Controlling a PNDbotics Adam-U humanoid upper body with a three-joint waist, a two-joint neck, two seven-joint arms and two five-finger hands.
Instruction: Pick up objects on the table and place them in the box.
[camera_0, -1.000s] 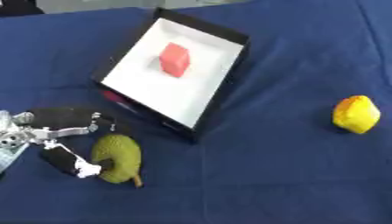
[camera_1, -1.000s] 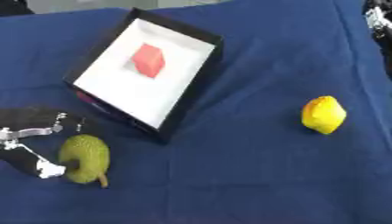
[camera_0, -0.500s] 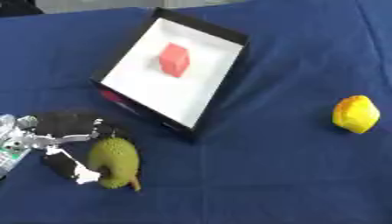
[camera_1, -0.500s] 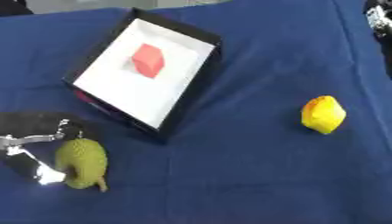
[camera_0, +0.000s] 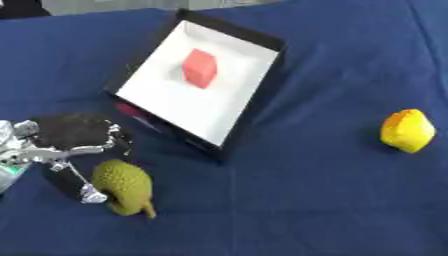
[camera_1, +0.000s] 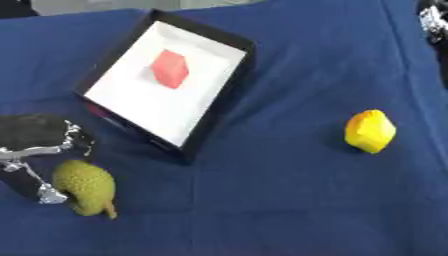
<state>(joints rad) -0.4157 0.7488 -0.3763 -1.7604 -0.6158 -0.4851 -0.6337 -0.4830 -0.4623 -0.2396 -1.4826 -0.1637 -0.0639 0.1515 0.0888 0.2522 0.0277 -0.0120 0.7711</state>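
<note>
Two objects outside the box (camera_0: 249, 107): bumpy green fruit (camera_0: 125, 186) at near left, yellow fruit (camera_0: 407, 131) far right; red cube (camera_0: 199, 68) already inside. Left robot hand (camera_0: 61, 150) beside green fruit, fingers apparently uncurled, not enclosing it. Step: grasping; next: closing, lifting boxward.

Matt blue cloth (camera_0: 306, 190) over the table, bumpy rough-skinned green fruit (camera_0: 124, 186), smooth yellow lemon (camera_0: 407, 130), black box (camera_0: 262, 85) with matt white lining, silver metal fingers (camera_0: 87, 192)

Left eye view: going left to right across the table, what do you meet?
Left hand → green fruit → box with the red cube in it → yellow fruit.
</note>
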